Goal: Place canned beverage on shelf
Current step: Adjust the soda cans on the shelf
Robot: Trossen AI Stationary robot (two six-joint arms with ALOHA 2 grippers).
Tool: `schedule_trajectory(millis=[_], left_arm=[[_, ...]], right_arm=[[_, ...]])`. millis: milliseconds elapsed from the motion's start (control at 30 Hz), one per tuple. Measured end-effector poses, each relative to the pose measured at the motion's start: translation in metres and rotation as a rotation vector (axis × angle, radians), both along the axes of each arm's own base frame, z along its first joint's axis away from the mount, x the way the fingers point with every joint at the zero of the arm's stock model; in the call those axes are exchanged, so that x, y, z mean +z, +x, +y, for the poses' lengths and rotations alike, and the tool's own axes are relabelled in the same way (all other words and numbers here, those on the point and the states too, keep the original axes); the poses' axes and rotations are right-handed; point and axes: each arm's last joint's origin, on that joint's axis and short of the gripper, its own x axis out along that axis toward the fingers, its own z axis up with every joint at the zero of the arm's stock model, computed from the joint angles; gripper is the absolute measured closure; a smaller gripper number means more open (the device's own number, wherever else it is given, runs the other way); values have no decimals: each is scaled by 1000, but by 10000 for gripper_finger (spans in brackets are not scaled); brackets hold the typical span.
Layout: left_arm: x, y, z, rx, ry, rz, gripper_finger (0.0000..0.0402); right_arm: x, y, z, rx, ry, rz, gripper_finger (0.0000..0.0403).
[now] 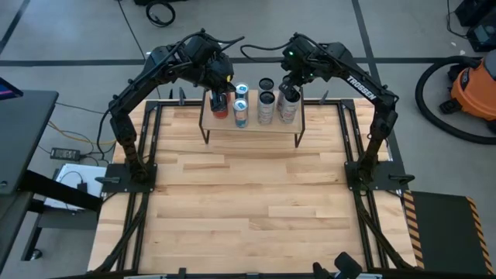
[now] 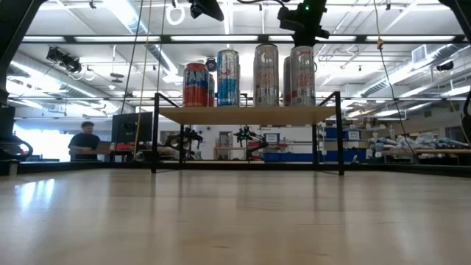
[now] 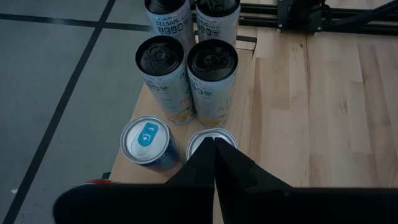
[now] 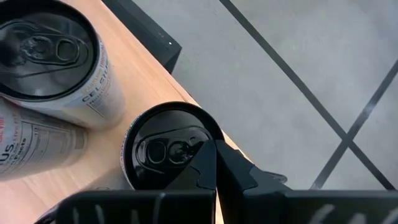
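We see bare wooden table (image 2: 235, 221) nearest us in the low view, with nothing on its front part. Farther back stands the shelf (image 2: 246, 115), its light board on thin black legs, at the table's far edge between the two arm bases.

On the shelf board the cans stand upright in a cluster. From the low view we make out a red can (image 2: 195, 85) at one end, a blue-and-white can (image 2: 227, 77) beside it, then tall silver cans (image 2: 266, 75) toward the other end. The left wrist view shows four tall white cans with dark tops grouped in pairs, and two shorter cans with silver tops (image 3: 144, 138) nearer that camera.

The left gripper (image 1: 219, 87) hangs above the red-can end of the shelf, its fingers pressed together and holding nothing. The right gripper (image 1: 290, 84) hovers above the tall cans at the opposite end, its fingers likewise closed and empty; in its wrist view the tips sit just over a dark-topped can (image 4: 168, 152) at the board's edge.

Beyond the table, a person (image 2: 87, 141) is in the room behind.
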Motion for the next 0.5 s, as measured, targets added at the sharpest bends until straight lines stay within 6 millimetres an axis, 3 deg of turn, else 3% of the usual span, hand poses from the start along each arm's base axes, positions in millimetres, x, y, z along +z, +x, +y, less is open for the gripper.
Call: schedule_trajectory(millis=[500], left_arm=[[0, 0, 0, 0, 0, 0, 393]], right_arm=[[9, 2, 16, 28, 34, -21, 398]])
